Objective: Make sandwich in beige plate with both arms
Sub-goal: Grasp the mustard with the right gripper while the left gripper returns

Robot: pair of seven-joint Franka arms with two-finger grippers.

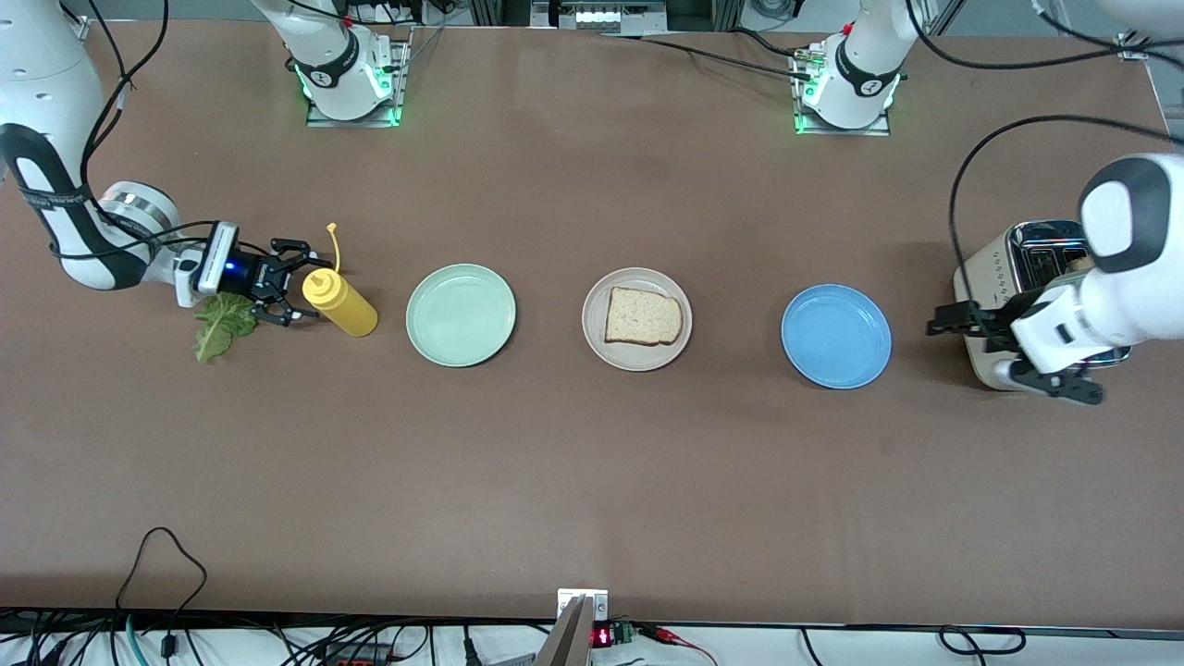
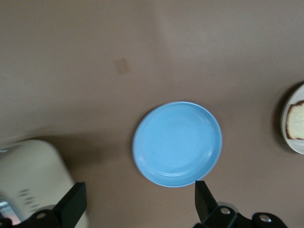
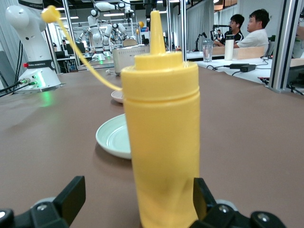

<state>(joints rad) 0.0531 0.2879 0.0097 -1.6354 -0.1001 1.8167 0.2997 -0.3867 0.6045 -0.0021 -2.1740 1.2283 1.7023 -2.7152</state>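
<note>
Bread slice (image 1: pixel 644 316) lay flat on beige plate (image 1: pixel 597 340), middle of a row of three plates on brown table (image 1: pixel 592 481); no lettuce on it, a second slice partly to be seen in the toaster. Stood between mint-green plate (image 1: pixel 461 314) toward the right arm's end and blue plate (image 1: pixel 836 336) toward the left arm's end, each well apart from its neighbours. Lettuce leaf (image 1: pixel 220 327) rested on the table at the right arm's end, under the right arm's wrist, just beside yellow squeeze bottle (image 1: pixel 339 302). Right gripper (image 1: pixel 296 282) low at the table, fingers spread wide on either side of the bottle's body, not pressed against it in the right wrist view, where the bottle (image 3: pixel 161 137) filled the gap between the fingers (image 3: pixel 71 197). Left gripper (image 1: pixel 939 321) over the table between blue plate and cream-and-chrome toaster (image 1: pixel 1027 268), fingers wide apart and empty, the blue plate (image 2: pixel 177 144) seen past them. Toaster upright at the left arm's end.
</note>
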